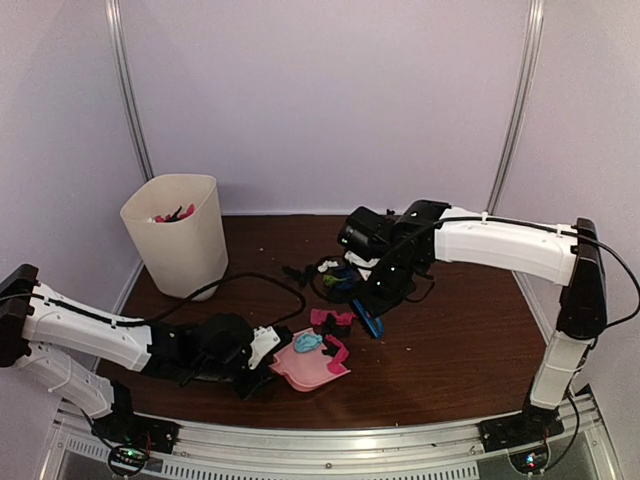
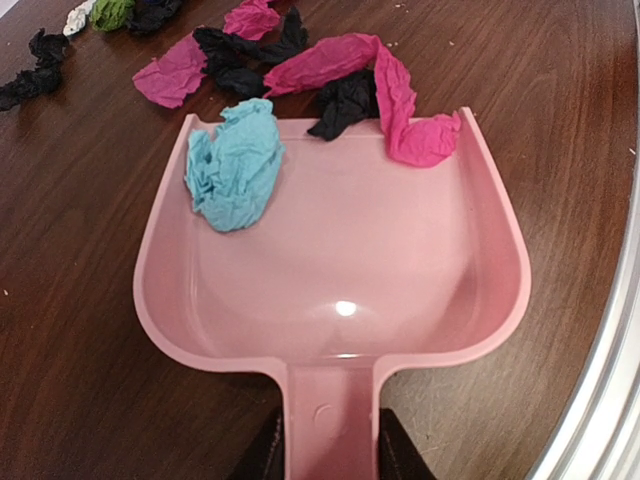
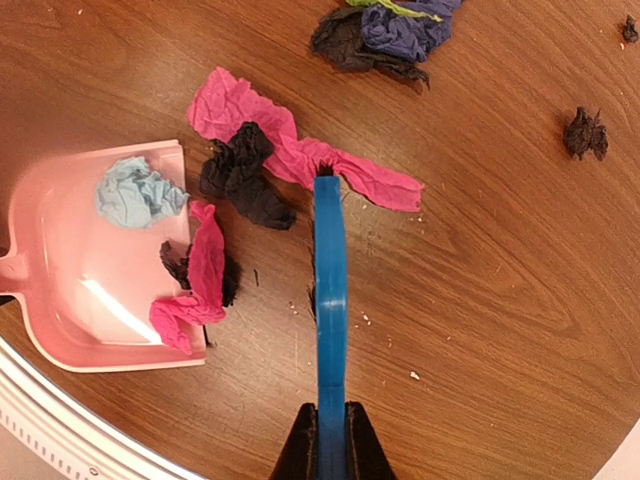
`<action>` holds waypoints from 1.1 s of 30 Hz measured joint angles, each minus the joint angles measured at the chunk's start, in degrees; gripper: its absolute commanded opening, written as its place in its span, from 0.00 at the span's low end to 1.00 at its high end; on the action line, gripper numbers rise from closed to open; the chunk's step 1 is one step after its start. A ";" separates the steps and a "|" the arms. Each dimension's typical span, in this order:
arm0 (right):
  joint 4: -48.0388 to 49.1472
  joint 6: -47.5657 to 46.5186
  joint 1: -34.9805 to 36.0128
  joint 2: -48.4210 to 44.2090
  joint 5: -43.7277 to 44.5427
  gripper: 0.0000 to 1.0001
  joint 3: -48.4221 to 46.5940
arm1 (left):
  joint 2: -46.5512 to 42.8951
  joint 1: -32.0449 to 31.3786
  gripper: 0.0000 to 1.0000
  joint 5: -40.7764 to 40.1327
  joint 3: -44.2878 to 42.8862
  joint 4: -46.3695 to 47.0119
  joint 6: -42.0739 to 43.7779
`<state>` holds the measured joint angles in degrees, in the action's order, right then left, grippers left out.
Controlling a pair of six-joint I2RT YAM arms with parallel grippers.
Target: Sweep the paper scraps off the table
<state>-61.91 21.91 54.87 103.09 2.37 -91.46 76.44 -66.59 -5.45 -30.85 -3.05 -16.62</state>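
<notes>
My left gripper [image 2: 330, 450] is shut on the handle of the pink dustpan [image 2: 340, 290], which lies flat on the table [image 2: 560, 130]. A light blue scrap [image 2: 235, 165] lies inside the pan. A pink scrap [image 2: 405, 110] and a black scrap [image 2: 345, 100] lie across its front lip. More pink [image 3: 290, 140] and black scraps [image 3: 245, 175] lie just beyond the lip. My right gripper [image 3: 330, 445] is shut on the blue hand brush [image 3: 330, 270], whose tip is held clear of the long pink scrap. Dark blue, green and black scraps [image 3: 385, 35] lie farther off.
A cream waste bin [image 1: 178, 232] with scraps inside stands at the back left. A black cable [image 1: 255, 280] runs across the table. A small black scrap [image 3: 584, 133] lies apart on the right. The silver front rail [image 1: 330, 445] is close in front of the dustpan.
</notes>
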 measured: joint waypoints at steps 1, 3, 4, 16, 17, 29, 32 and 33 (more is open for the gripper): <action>-0.26 0.26 0.00 0.00 0.31 0.00 0.17 | 0.00 0.00 0.00 0.00 0.09 0.02 0.00; -0.61 0.63 0.00 0.11 1.16 0.00 0.24 | 0.00 0.00 0.00 0.02 0.13 0.02 0.00; -0.79 0.85 -0.09 0.20 1.84 0.00 0.22 | 0.00 0.00 0.00 0.04 0.13 0.02 -0.02; -0.76 -5.38 -3.06 4.76 7.61 0.00 -5.35 | 0.00 0.00 0.00 -0.07 0.13 0.02 -0.02; -0.22 -6.82 -3.21 5.31 8.15 0.00 -6.03 | 0.00 0.00 0.00 -0.09 0.13 0.02 -0.02; 11.58 -25.83 -3.43 7.39 9.03 0.00 -4.33 | 0.17 0.00 0.00 -0.63 0.13 -0.07 -1.77; 15.23 -28.57 -3.43 7.28 7.69 0.00 -2.43 | 0.17 0.00 0.00 -0.87 0.13 -0.17 -2.58; 16.72 -29.38 -3.43 7.17 7.21 0.00 -1.70 | 0.17 0.00 0.00 -0.98 0.13 -0.24 -2.84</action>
<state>-45.19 -7.46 51.44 110.26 9.58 -93.17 76.62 -66.59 -6.44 -30.72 -3.29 -19.46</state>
